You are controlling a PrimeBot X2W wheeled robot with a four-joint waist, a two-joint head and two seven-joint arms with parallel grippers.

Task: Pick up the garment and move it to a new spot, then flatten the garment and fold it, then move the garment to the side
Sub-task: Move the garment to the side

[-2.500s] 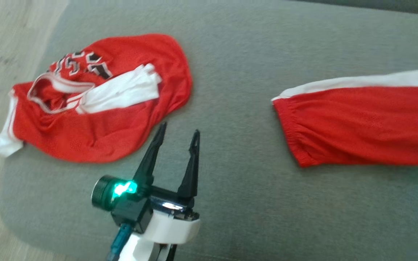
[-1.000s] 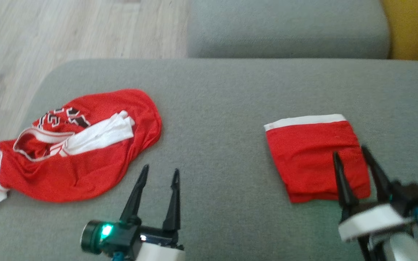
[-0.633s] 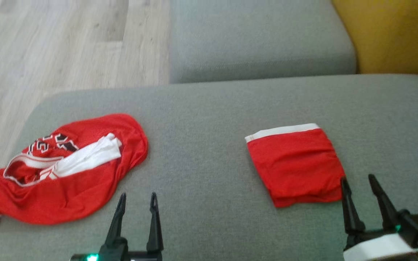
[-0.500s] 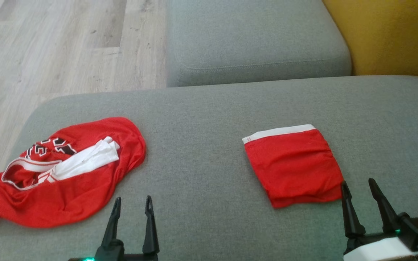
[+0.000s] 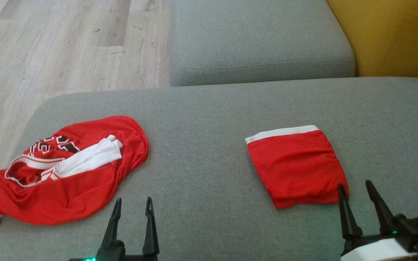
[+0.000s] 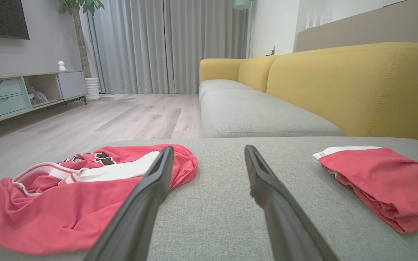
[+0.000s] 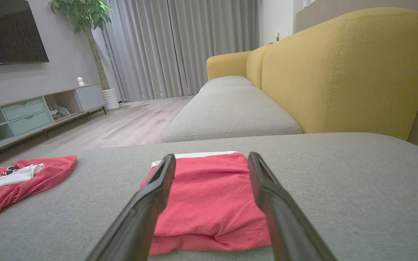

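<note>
Grey sofa cushion (image 5: 201, 156) takes up most of the head view. At the bottom edge both tools sit with nothing in them. Low and left of centre, the left gripper (image 5: 132, 199) has its fingers a modest way apart. In the lower right corner the right gripper (image 5: 354, 184) is spread about as much. Neither touches cloth.

Just above the right gripper lie the folded red shorts (image 5: 296, 166), a neat packet with a white band along its upper edge. Their lower right corner sits just beside one fingertip of that gripper. In the right wrist view they lie ahead, framed between the fingers.

Up and to the left of the left gripper, near but apart, the crumpled red jersey (image 5: 67, 181) sprawls toward the frame's left edge. White trim is bunched across its middle.

To my eye the shorts look folded, but their lower right corner is likely to be gripped next. Picking up the jersey well means pinching a clear outer edge or shoulder rather than the bunched middle. It should be lifted until the hem clears the cushion and kept off the shorts.

Farther up are a second grey cushion (image 5: 259, 40), wooden floor (image 5: 49, 47) at upper left and a yellow backrest (image 5: 386, 36) at upper right.
</note>
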